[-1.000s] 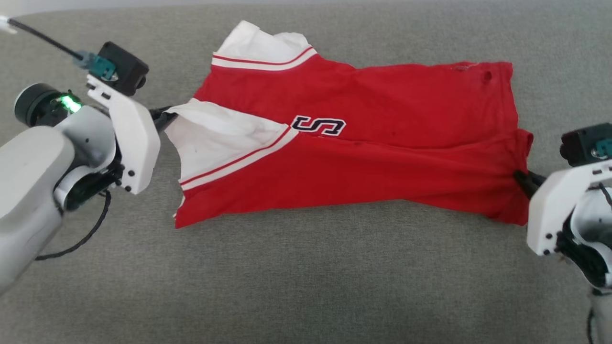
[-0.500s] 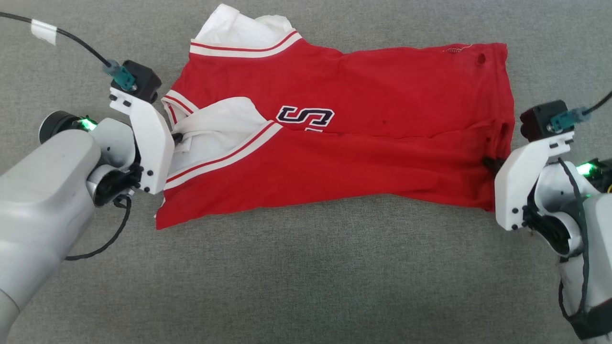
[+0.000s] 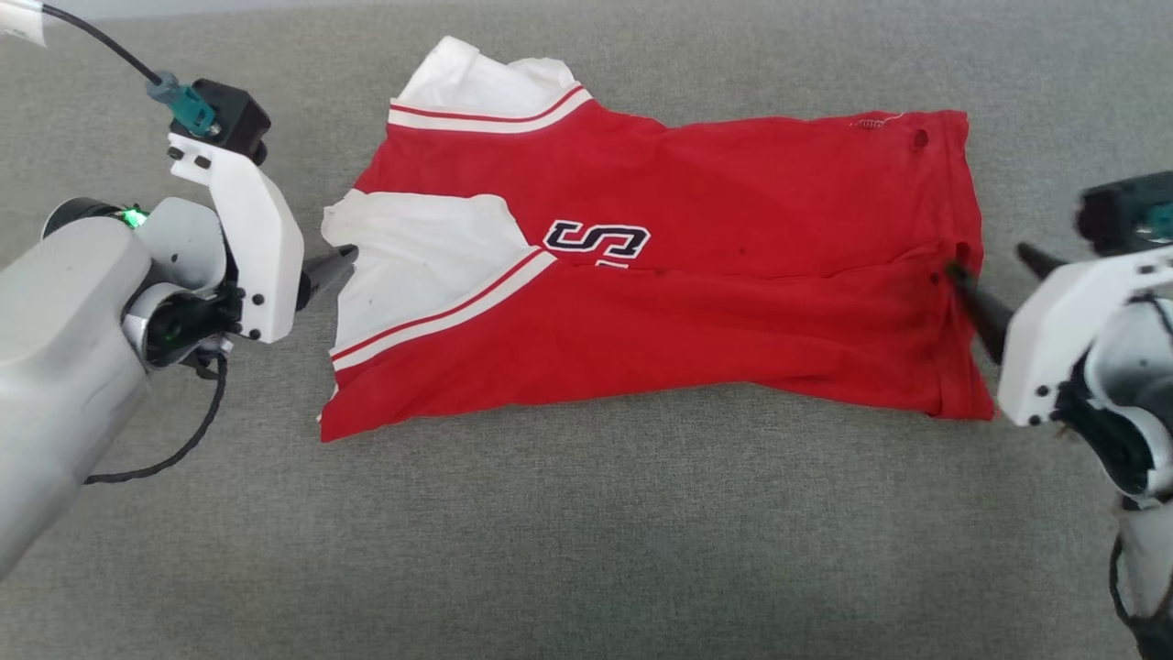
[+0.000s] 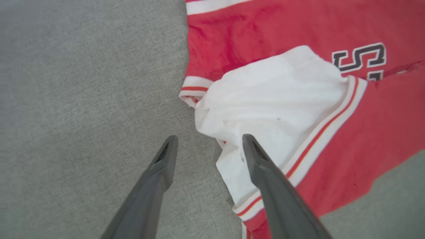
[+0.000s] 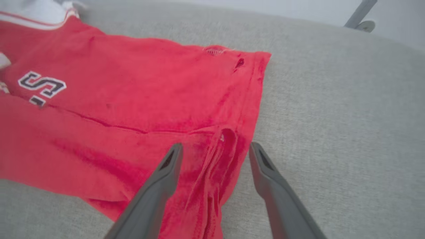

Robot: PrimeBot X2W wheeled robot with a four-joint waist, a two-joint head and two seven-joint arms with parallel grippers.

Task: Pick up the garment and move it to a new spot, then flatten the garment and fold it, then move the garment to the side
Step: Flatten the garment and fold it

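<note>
The red garment point(image 3: 733, 211) lies on the grey cloth surface, its near half folded over the far half, with a black "S" showing at the fold. Its white sleeve point(image 4: 282, 99) rests at the left end. My left gripper point(image 3: 344, 261) sits just off that sleeve, open, one finger point(image 4: 265, 172) over the sleeve's edge and the other over bare cloth, holding nothing. At the right end my right gripper point(image 3: 988, 258) is open above the bunched red hem point(image 5: 212, 172), which lies between the fingers, loose.
The grey upholstered surface point(image 3: 586, 550) stretches wide in front of the garment and behind it. A black cable point(image 3: 156, 458) loops under my left arm. Past the surface's far edge a metal leg point(image 5: 360, 15) stands on pale floor.
Both grippers were shut on the garment, left on the sleeve and right on the hem; both have opened and let go. The sleeve has settled flat. The camera shifted too.
</note>
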